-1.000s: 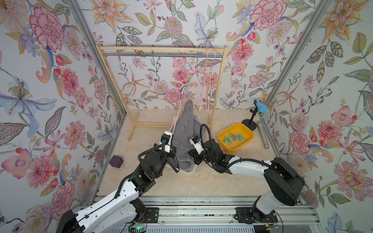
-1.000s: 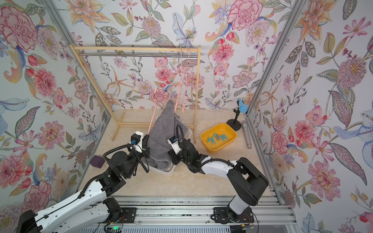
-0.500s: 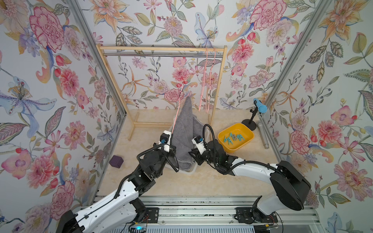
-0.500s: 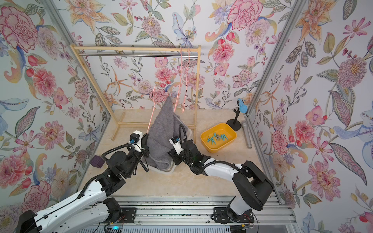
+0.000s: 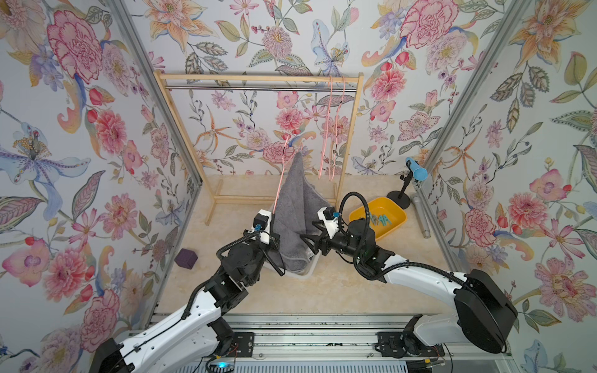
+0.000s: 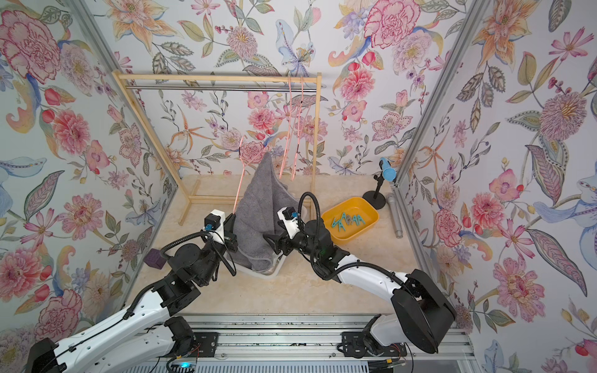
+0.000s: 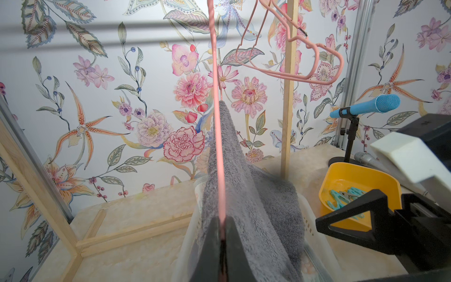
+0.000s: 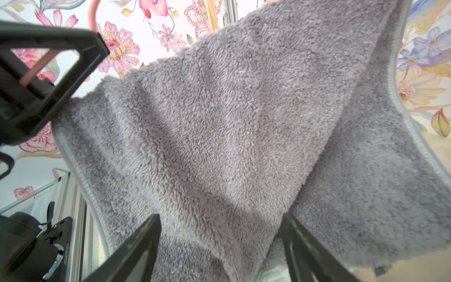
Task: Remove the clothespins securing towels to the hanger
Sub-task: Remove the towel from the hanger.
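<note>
Plain grey towel; pink hanger; yellow tray; teal clothespins; purple block; blue microphone; walls floral on white

I saw a beige marbled tabletop carrying a wooden rack, a white basket, a yellow tray, a microphone stand, a silver microphone and a purple block.

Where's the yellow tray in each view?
Top views: in both, between the grey towel and the blue microphone: yellow tray.
Left wrist: beside the microphone's stand, past the towel: tray.
Right wrist: not in it; the towel fills the picture.
Shared landmark: the grey towel, in all four.
</note>
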### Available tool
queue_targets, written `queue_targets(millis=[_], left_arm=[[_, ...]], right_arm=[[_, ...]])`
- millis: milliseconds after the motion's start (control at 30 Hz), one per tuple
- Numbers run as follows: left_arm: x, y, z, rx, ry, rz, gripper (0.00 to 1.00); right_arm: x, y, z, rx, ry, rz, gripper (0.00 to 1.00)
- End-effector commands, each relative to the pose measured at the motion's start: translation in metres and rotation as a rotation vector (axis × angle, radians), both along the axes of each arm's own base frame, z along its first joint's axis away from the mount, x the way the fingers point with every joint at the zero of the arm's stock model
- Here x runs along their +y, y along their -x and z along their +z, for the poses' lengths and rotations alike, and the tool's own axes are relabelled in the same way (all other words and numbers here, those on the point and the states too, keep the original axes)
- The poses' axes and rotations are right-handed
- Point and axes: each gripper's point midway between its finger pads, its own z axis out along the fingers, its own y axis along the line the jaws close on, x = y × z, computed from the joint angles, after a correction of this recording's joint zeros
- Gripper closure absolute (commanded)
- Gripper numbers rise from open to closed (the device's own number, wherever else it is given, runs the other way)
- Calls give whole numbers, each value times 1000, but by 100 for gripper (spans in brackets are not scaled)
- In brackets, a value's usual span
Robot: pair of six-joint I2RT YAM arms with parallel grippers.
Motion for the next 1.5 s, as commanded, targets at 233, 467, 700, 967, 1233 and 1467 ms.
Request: queue_targets(millis=[233,467,700,967,1233,1467], left_arm=[[5,5,2,-9,70,-10,100],[1,5,-3,5,66,-24,100],[-1,3,-10,27,52,-24,100],[-6,-1,-27,60,32,-27,100],[-11,-8,-46,99,0,-20,100],[-12,-8,-63,125,1,-21,100]], right_arm=[[24,-47,15,-9,-136,3,19],[50,-67,12,15,-182,52,19],[49,-80,-5,61,-194,19,19],[61,-71,-3,71,-215,88,19],[63,-72,-20,112,-180,88,19],[65,-67,-11,134,-208,116,19]])
